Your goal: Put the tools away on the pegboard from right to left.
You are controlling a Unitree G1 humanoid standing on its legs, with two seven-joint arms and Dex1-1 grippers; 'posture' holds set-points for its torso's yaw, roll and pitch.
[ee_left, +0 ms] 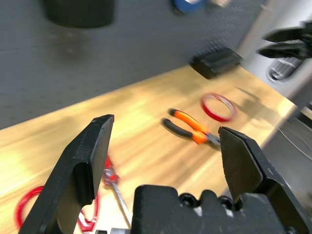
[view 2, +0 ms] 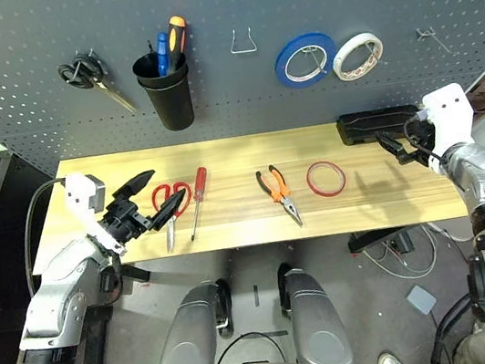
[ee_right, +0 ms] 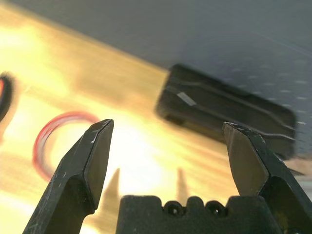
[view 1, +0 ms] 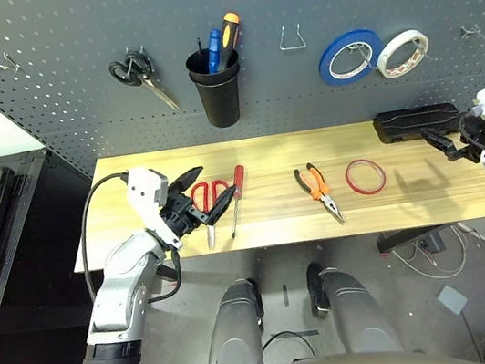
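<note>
L gripper (view 1: 200, 195) hung w/ fingers spread apart at the table's (view 1: 430, 198) left end, right over the red-handled scissors (view 1: 209, 198) – holding nothing; screwdriver (view 1: 237, 198) just beside; pliers (view 1: 319, 190) & red tape ring (view 1: 364, 176) further right; R gripper (view 1: 447, 143) – fingers apart, empty – near black case (view 1: 416, 122), well apart from ring; pegboard (view 1: 53, 92) behind.
</note>
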